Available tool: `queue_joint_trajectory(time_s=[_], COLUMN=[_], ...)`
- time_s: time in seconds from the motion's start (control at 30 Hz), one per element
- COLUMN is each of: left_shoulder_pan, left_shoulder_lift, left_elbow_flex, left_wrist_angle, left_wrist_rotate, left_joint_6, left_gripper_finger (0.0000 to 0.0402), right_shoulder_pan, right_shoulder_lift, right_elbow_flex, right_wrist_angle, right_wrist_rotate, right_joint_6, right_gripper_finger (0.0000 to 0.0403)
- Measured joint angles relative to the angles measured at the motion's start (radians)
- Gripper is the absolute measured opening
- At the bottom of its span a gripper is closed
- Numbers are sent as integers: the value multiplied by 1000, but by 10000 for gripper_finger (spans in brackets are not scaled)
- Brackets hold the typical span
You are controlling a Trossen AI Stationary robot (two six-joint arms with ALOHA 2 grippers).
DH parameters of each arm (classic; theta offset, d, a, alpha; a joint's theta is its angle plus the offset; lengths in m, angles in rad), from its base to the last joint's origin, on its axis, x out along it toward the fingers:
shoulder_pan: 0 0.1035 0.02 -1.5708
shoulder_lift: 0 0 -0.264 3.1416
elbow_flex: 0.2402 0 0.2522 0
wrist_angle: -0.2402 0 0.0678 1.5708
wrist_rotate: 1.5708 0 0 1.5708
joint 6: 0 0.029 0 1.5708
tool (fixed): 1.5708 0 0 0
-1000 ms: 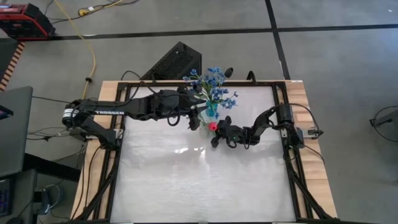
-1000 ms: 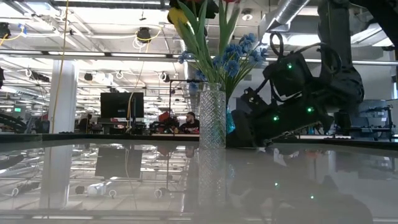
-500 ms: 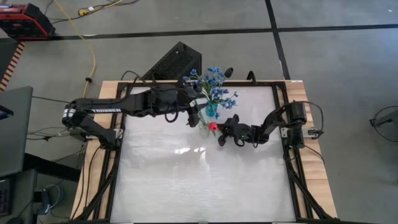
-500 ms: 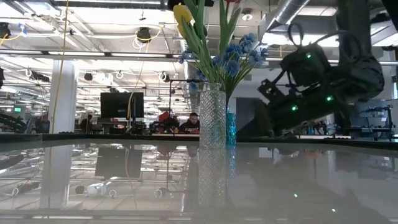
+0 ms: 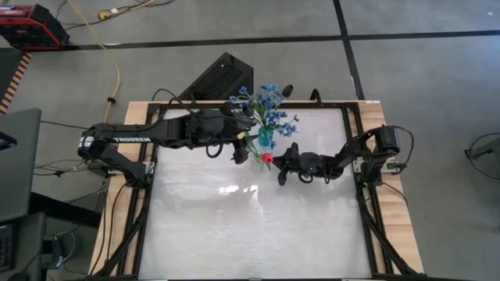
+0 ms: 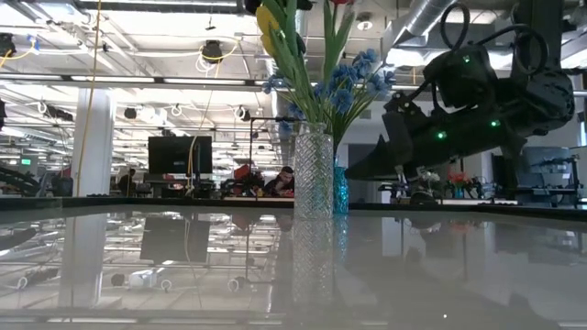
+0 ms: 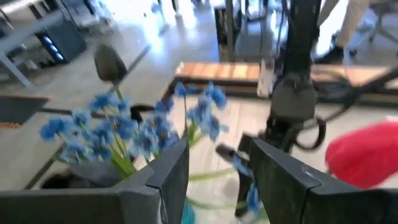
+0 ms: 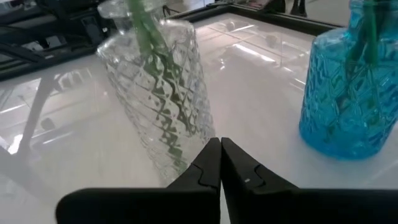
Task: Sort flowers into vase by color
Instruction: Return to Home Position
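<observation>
From above, both vases stand close together at the far middle of the table (image 5: pixel 250 226). The blue vase (image 5: pixel 266 140) sits under its spray of blue blossoms (image 5: pixel 269 109), and the clear vase (image 5: pixel 255 160) is just in front of it, with a red bloom (image 5: pixel 267 158) above. The left tool (image 5: pixel 239 148) is just beside them on their left and is the nearer of the two. The right tool (image 5: pixel 283 165) lies a little apart on their right, its long axis pointing across at them. In the low view the clear vase (image 6: pixel 313 174) stands upright with the blue vase (image 6: pixel 340 188) half hidden behind it. Green stems (image 6: pixel 307 64) rise straight up to a yellow tulip (image 6: pixel 269 18), and the right tool (image 6: pixel 353 171) hangs above the table, nose toward the vases. The left wrist view shows the left tool (image 7: pixel 221 152) with its fingers part open and nothing between them, and blue blossoms (image 7: pixel 124 130) close ahead (whether it touches a stem I cannot tell). The right wrist view shows the right tool (image 8: pixel 219 149) pinched fully closed and empty, with the clear vase (image 8: pixel 161 87) straight ahead and the blue vase (image 8: pixel 348 93) beside it. The flowers look sorted, but the left arm should probably stay at them and close its fingers next.
</observation>
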Motion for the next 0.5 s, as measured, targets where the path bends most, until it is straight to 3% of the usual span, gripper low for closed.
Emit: queue_joint_trajectory(time_s=[0.23,0.5], left_shoulder_pan=[-4,-12], left_shoulder_lift=[25,63], left_elbow_flex=[-2,-1], left_wrist_angle=[46,76], left_wrist_rotate=[-2,8], left_joint_6=[30,78], left_gripper_finger=[153,20], right_shoulder_pan=[6,26], right_shoulder_lift=[-7,-6], right_elbow_flex=[0,0], right_wrist_angle=[-5,-51], right_wrist_rotate=[-6,-7], right_joint_6=[1,1], right_gripper_finger=[37,39])
